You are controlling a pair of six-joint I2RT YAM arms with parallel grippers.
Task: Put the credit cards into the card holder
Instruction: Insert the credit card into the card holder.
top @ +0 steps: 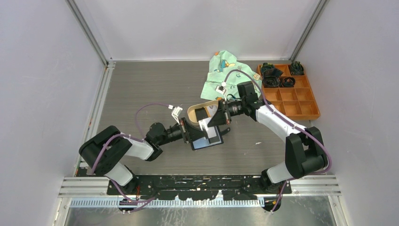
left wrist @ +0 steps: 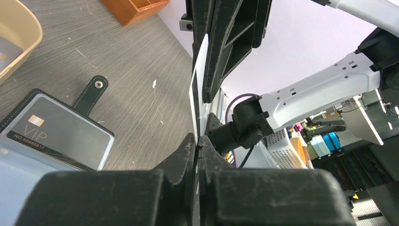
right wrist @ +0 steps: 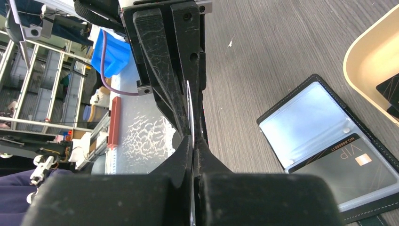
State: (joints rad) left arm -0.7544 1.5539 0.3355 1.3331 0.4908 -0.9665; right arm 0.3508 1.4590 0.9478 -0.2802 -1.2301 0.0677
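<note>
Over the middle of the table (top: 141, 94), a white card (left wrist: 198, 84) is held roughly flat in mid-air. It is pinched from one end only: the left gripper (left wrist: 197, 141) is opening at one edge, the right gripper is pressed together on the opposite one. The card holder (right wrist: 306, 117) lies open flat just below them, toward 6 o'clock.

The single grip is what worries me. If the arms pull apart or twist before the left gripper is clear, the thin plastic could bow and spring free. If the right gripper lets go too it drops, perhaps skidding off the holder. The pinch catches only a narrow strip of edge, so a slip looks easy. The holder itself looks unpinned, so a card pushed at its clear sleeve could shove the whole wallet along instead of sliding in.

As for what holds what, one sleeve of the holder has a grey VIP card (right wrist: 348, 162) inside, and the sleeve beside it looks empty. The tan tray (top: 192, 112), at 12 o'clock from the holder, has a dark card (right wrist: 389, 92) in it. The orange box (top: 301, 110), out at 2 o'clock, keeps black oddments (top: 273, 75) in its far compartments, and its near ones look bare. A green cloth (top: 226, 70) lies beside it at 12 o'clock.
</note>
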